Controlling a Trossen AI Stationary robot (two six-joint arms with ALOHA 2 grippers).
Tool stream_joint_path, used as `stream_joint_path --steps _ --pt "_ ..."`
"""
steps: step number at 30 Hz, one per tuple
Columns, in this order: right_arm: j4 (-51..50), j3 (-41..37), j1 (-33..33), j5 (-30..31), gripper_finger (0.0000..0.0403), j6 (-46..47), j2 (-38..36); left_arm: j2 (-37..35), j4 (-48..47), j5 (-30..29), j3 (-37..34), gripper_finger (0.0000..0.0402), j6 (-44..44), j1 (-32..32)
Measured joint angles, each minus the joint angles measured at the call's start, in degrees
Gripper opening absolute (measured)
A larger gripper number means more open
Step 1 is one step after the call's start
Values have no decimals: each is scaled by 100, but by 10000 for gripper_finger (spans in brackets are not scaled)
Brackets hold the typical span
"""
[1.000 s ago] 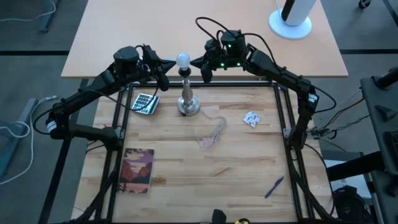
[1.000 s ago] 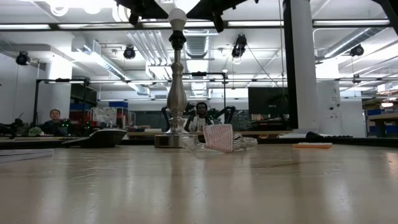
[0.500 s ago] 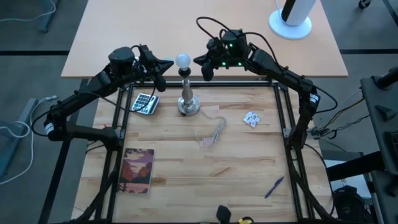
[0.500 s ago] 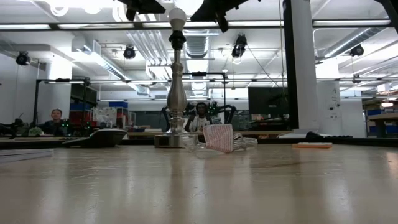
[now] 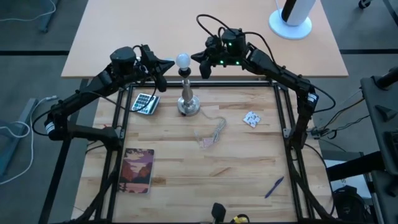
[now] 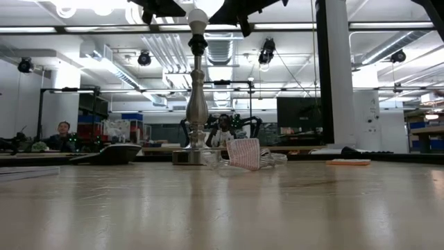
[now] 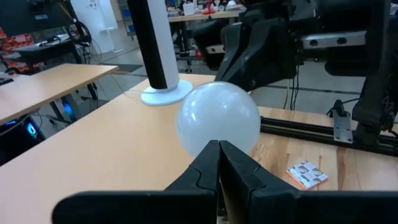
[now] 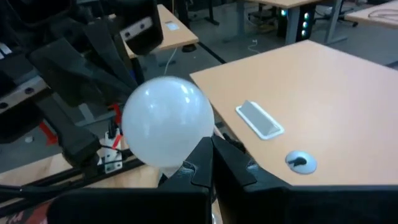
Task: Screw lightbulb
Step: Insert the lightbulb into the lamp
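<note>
bulb: the lightbulb (image 5: 182,60), small, round, frosted white
pose: upright, globe up, base down
place: seated in the black socket (image 6: 198,44) atop the silver lamp stand (image 5: 187,99), near the worktop's far edge

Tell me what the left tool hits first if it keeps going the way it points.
Most likely the lightbulb, sitting on the lamp stand right ahead of the shut left tool. Behind it is the right tool; the gap is hard to judge.

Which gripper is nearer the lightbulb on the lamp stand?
Roughly level, the left marginally nearer. The left gripper, jaws shut, is beside the lightbulb on one side; the right gripper, jaws shut, flanks the other side. Neither holds it.
</note>
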Motion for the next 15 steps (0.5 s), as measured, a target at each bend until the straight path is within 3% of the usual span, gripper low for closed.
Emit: stream_joint_path --steps 15 --pt "24 -9 77 -35 0 33 48 136 89 -4 2 0 303 46"
